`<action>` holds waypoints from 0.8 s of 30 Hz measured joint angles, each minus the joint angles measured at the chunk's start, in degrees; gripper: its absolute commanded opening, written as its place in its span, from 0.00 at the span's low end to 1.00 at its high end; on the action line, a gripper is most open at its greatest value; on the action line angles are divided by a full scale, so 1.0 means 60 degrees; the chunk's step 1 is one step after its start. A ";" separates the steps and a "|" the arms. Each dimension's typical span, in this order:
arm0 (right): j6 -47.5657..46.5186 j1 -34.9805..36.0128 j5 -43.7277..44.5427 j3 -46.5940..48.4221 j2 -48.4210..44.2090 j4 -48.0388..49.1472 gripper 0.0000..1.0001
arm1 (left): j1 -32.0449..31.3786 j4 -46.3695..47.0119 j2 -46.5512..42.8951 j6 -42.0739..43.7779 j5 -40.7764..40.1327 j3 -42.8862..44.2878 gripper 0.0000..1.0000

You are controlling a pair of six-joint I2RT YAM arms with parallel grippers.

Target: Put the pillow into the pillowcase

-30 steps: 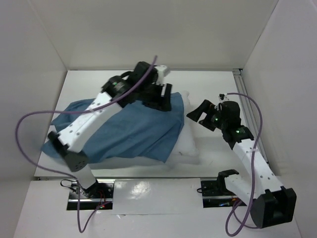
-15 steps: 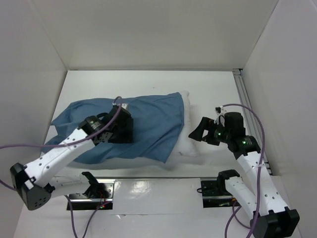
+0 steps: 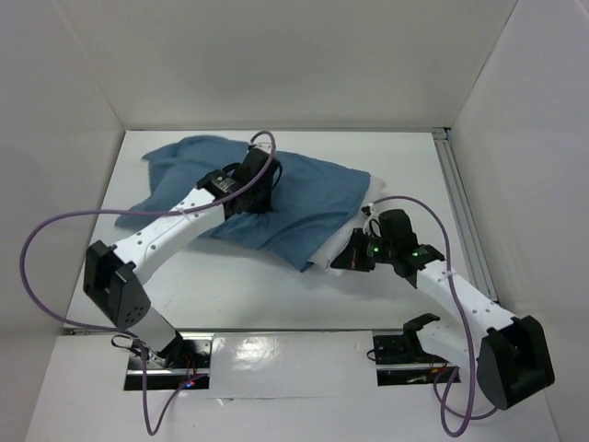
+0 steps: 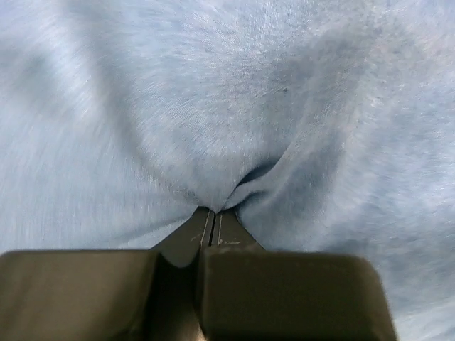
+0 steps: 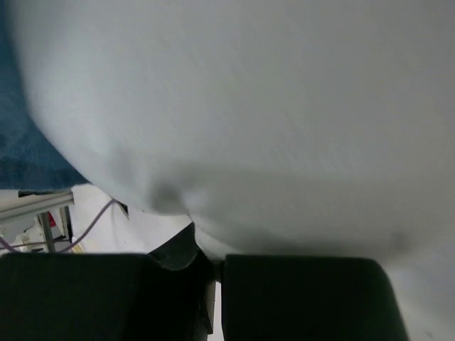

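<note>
**A:** What is sitting nearest to us?

**B:** The two arm bases are sitting at the near edge of the table [image 3: 414, 161], on a shiny plate [image 3: 276, 354]. The right arm is reaching forward and inward from there, low over the surface.

**A:** And what is its hand doing?

**B:** The right gripper [image 3: 342, 261] is pinching the near right edge of the pillow [image 3: 336, 241]. In the wrist view, the right gripper [image 5: 206, 245] is clenching a tuck of the pillow [image 5: 284, 106], and plump white fabric is filling most of that view. A patch of the pillowcase [image 5: 28, 142] is showing at the left.

**A:** So where is the pillow lying?

**B:** It is lying in the middle of the table. The pillowcase [image 3: 313, 198] is draping over it, so only a white strip is peeking out along the right side, towards the right arm.

**A:** Further back, then?

**B:** The left arm is stretching diagonally over the table, and the left gripper [image 3: 253, 198] is pressing down into the blue cloth near its middle. Up close, the left gripper [image 4: 215, 217] is nipping a small fold of the pillowcase [image 4: 249, 106], fingers tight together, and creases are fanning out from the pinch.

**A:** And beyond that?

**B:** The pillowcase's far left part is bunching up towards the back wall [image 3: 285, 64]. A metal rail [image 3: 460, 198] is running along the table's right edge.
</note>
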 measured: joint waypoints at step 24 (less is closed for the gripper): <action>0.0739 0.0652 0.0907 0.1140 0.0568 0.1399 0.00 | -0.3235 0.2047 -0.2182 -0.0874 -0.0809 -0.4226 0.87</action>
